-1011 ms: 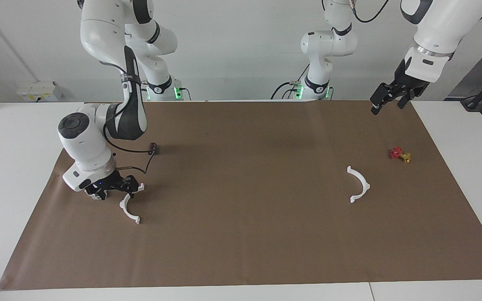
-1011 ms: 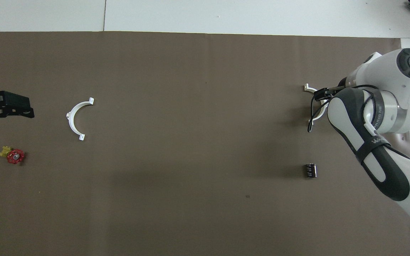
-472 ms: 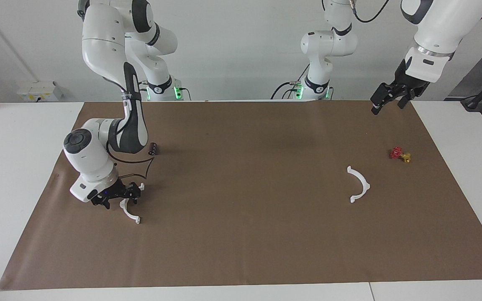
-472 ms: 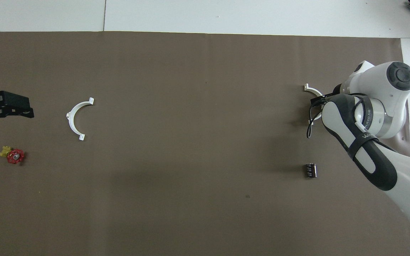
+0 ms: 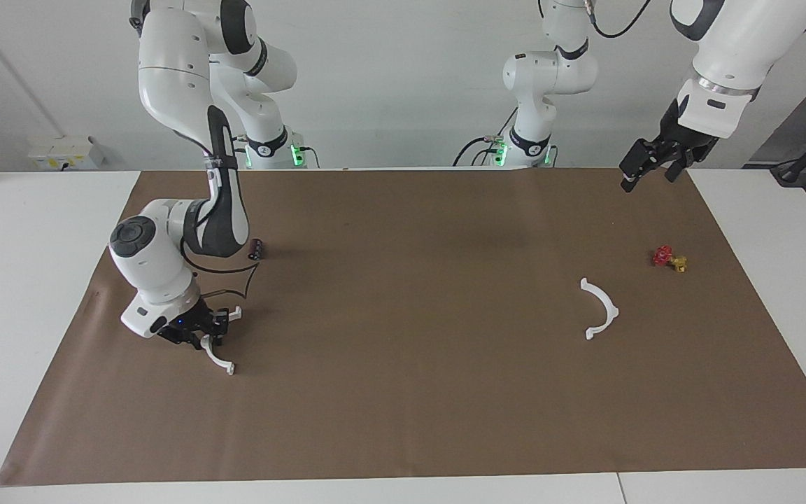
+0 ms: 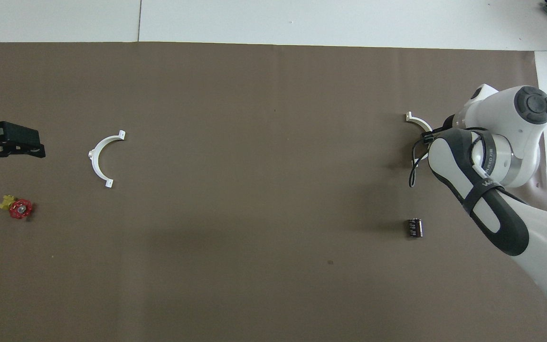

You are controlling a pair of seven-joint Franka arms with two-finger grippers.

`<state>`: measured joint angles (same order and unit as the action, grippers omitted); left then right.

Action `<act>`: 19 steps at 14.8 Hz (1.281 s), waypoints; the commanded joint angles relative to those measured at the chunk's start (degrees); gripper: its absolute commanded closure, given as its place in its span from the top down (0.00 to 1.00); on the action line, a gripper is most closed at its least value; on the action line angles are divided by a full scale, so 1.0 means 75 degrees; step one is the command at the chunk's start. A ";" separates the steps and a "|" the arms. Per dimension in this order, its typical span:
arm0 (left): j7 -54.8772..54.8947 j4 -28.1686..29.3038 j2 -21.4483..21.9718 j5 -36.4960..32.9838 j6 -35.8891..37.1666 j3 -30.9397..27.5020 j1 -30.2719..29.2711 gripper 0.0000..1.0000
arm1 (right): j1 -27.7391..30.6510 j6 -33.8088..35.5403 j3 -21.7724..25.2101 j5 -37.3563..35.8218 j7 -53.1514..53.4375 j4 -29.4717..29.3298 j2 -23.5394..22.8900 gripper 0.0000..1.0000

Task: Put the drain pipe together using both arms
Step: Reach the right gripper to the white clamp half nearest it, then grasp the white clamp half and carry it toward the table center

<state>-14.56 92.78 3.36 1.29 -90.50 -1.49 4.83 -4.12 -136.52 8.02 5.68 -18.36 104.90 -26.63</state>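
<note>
Honestly, barely off the starting line. Got the right gripper (image 5: 200, 336) down at the brown mat (image 5: 403, 420) near the right arm's end, pinched shut across the middle of the gripped arc (image 5: 218, 359), with one tabbed end poking out on the side toward the robots and the other end curling away from them. Can't say from these shots whether that half has left the mat yet; looks flat on it or just about. Moving out from there: a small dark cylinder thing (image 5: 257, 248) sitting near the grip, a bit closer to the robots than the gripped arc, not touching anything. Then a long stretch of bare mat, and way off toward the left arm's end, the loose arc (image 5: 606, 308), lying flat and touched by nothing. Just beside that, closer to the robots, a little red-and-yellow valve piece (image 5: 669, 259), surely not part of the job. Left gripper (image 5: 648, 176) parked up in the air over the middle of its own end of the mat, fingers spread, holding nothing, waiting. So, as a rough tally: one half grabbed, zero halves lifted for sure, other half not even approached, the two well apart, tabs nowhere near mating. Pretty much everything left: picking up the second half, bringing both together, lining up the ends into a ring.
</note>
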 commanded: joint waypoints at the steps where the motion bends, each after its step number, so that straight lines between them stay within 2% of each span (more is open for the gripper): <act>1: 0.0008 0.0180 0.0162 0.0108 -0.0050 0.0035 -0.0082 1.00 | 0.0022 -0.0067 -0.0050 0.0239 -0.0259 -0.0017 0.0034 0.00; 3: 0.0008 0.0180 0.0150 0.0108 -0.0050 0.0035 -0.0082 1.00 | -0.0165 0.0468 -0.0050 0.0146 -0.0015 -0.0356 0.0128 0.00; 5: 0.0031 0.0168 0.0150 0.0109 -0.0085 0.0035 -0.0082 1.00 | -0.0632 0.1394 -0.0027 0.0075 0.1001 -0.0871 0.0163 0.00; 7: 0.0032 0.0168 0.0150 0.0108 -0.0062 0.0035 -0.0070 1.00 | -0.1275 0.1807 -0.0015 -0.0041 0.2033 -0.1049 0.0164 0.00; 12: 0.0008 0.0180 0.0150 0.0097 -0.0050 0.0035 -0.0082 1.00 | -0.2906 0.1575 -0.0073 -0.0159 0.4880 -0.1026 0.0176 0.00; 14: 0.0008 0.0180 0.0150 0.0097 -0.0050 0.0035 -0.0082 1.00 | -0.3561 0.1434 -0.0050 -0.0310 0.5306 -0.1026 0.0082 0.00; 17: 0.0008 0.0168 0.0150 0.0108 -0.0062 0.0035 -0.0070 1.00 | -0.3915 0.0944 -0.0073 -0.0628 0.6628 -0.1085 -0.0164 0.00; 19: 0.0008 0.0180 0.0150 0.0109 -0.0050 0.0035 -0.0082 1.00 | -0.4149 0.0789 -0.0085 -0.0605 0.6807 -0.1096 -0.0328 0.00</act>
<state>-14.56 92.80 3.36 1.29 -90.50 -1.48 4.83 -34.53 -128.83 7.30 2.02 30.45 97.22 -27.54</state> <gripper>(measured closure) 0.000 0.793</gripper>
